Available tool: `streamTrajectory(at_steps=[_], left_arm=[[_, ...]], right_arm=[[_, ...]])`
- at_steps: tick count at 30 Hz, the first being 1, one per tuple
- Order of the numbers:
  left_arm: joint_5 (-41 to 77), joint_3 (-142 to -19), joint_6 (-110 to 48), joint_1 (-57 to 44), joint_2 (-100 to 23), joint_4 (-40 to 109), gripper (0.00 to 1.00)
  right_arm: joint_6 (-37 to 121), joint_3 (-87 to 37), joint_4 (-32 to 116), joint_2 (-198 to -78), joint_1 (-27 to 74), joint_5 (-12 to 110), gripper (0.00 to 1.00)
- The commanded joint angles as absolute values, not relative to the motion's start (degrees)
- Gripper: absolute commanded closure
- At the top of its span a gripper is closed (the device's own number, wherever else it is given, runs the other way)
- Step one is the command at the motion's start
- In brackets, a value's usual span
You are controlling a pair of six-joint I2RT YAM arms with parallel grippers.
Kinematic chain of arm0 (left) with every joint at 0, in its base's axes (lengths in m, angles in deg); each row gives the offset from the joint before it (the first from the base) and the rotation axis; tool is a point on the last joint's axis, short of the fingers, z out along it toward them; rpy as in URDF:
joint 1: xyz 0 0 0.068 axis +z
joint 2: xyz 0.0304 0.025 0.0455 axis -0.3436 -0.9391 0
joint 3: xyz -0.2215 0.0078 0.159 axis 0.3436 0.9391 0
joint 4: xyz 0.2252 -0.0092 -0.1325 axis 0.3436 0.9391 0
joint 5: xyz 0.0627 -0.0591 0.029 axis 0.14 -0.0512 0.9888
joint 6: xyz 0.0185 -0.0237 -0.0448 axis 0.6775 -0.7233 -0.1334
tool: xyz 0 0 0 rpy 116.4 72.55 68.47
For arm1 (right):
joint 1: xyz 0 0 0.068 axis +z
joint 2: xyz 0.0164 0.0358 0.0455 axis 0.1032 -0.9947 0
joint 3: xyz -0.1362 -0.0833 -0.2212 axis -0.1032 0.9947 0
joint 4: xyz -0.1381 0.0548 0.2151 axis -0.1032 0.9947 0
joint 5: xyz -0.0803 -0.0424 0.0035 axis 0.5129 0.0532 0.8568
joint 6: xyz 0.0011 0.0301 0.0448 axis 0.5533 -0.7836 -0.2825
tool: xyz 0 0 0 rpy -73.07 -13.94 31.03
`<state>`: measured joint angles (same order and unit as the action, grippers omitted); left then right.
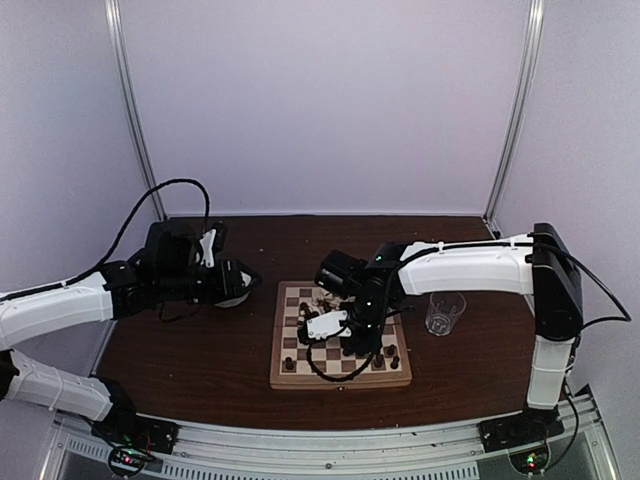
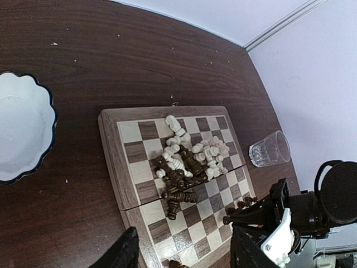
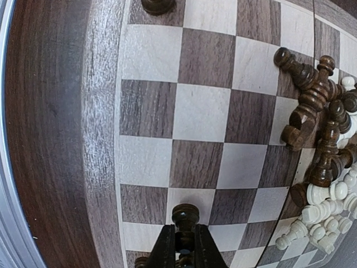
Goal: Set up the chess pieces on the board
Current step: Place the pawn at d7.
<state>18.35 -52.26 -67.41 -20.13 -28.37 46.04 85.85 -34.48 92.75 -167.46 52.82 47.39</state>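
Observation:
The board (image 1: 300,378) lies mid-table, and a heap of dark and cream chess pieces (image 1: 322,303) lies toppled on its far half. My right gripper (image 3: 186,233) is shut on a dark piece (image 3: 186,215), held upright just above a light square near the board's edge. In the left wrist view the pile (image 2: 189,159) lies across the board (image 2: 111,162), with the right gripper (image 2: 234,216) low at the right. My left gripper (image 2: 184,254) hangs open and empty, high to the left of the board.
A white scalloped bowl (image 2: 22,134) sits left of the board under the left arm (image 1: 190,270). A clear glass (image 1: 445,312) stands right of the board. A few dark pieces (image 1: 385,360) stand on the near row. Another dark piece (image 3: 158,5) stands on the edge row.

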Motion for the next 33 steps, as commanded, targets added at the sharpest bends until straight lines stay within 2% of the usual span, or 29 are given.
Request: streamTrajectory(at_steps=[1,20,33], left_arm=[[18.28,-52.72,-66.38,-20.24,-28.82,44.92,0.44],[17.41,-52.08,-67.02,-20.24,-30.21,43.45,0.44],[17.46,-51.52,-67.21,-20.23,-29.82,43.43,0.44]], right_arm=[[85.62,-36.56,93.99,-168.52,52.64,48.82,0.96],[85.90,-36.82,94.96,-169.60,52.64,49.09,0.94],[85.64,-37.58,94.86,-170.51,52.64,49.61,0.86]])
